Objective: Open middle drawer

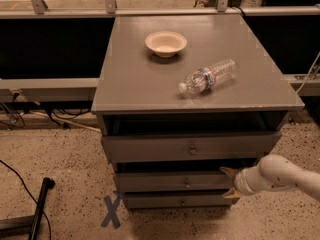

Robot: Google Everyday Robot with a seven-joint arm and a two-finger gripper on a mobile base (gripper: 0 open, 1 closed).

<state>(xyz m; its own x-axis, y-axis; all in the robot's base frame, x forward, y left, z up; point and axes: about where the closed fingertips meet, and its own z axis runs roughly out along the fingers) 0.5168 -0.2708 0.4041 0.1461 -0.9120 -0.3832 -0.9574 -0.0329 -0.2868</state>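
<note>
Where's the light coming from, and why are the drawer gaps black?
Camera view: light seems overhead, so the bowl and bottle cast short shadows; the tabletop overhang shades the gaps beneath; the tool, at the right end of the middle drawer, is lit.

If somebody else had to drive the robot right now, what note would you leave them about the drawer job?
Pincer: open, at the right end of the middle drawer front, one finger above it and one below. I cannot tell if they touch it.
Middle drawer: sits between the top drawer and the bottom drawer, barely out if at all. The pincer is to the right of its knob, not on it.
Done: the pincer is at the drawer.
Left: get a hold and pull the drawer out.
</note>
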